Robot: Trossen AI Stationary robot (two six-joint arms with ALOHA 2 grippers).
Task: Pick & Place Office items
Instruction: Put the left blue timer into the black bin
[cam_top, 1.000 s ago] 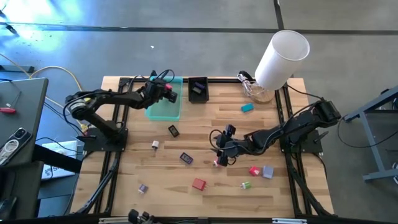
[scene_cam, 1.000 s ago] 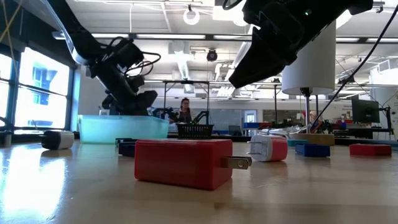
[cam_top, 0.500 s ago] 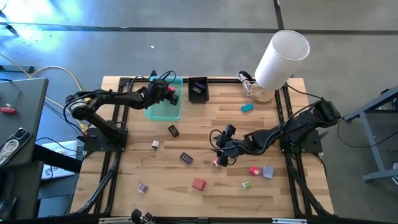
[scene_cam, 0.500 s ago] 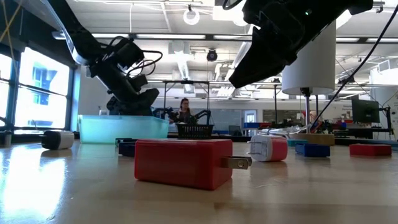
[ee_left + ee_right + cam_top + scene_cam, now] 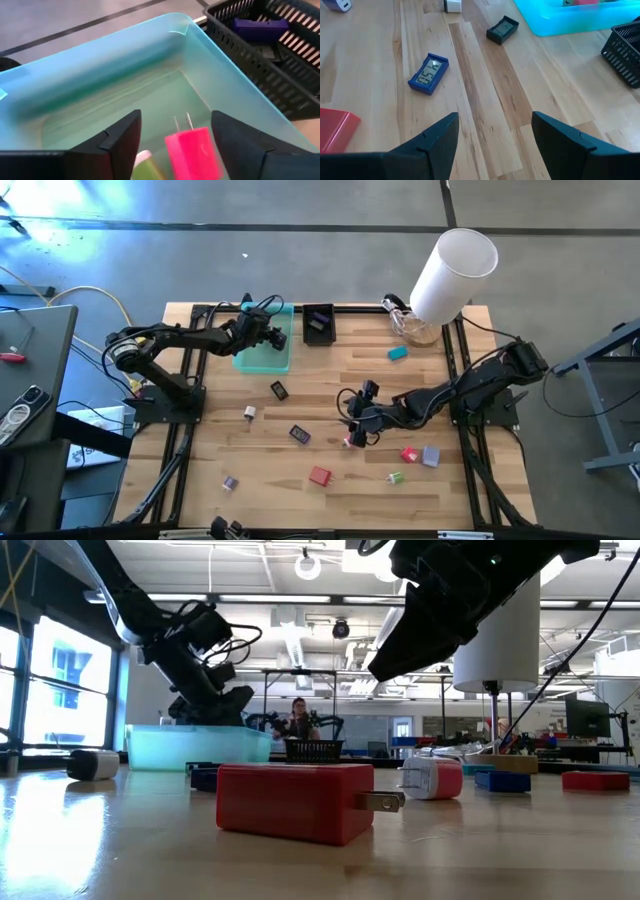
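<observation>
My left gripper [image 5: 275, 332] hangs open over the teal tray [image 5: 262, 358] at the table's far left. A pink plug piece [image 5: 192, 152], blurred, shows between and below its fingers inside the tray, clear of both, beside a green piece [image 5: 146, 164]. My right gripper [image 5: 495, 150] stands open above the middle of the table [image 5: 352, 425] with nothing between its fingers. Ahead of it on the wood lie a blue clock [image 5: 428, 74] and a small black piece [image 5: 502, 29]. A red block [image 5: 319, 476] lies nearer the front edge.
A black basket [image 5: 319, 324] holding a purple piece [image 5: 260, 27] stands right of the tray. A large white cylinder [image 5: 452, 275] rises at the far right. Loose pieces lie on the table: white [image 5: 249, 412], teal [image 5: 398, 352], red [image 5: 408, 454], grey [image 5: 430, 456], green [image 5: 395, 477].
The pink piece that showed at my left gripper's fingertips above the tray a second ago no longer shows there. It is now down inside the tray, blurred. My right gripper has kept still.
</observation>
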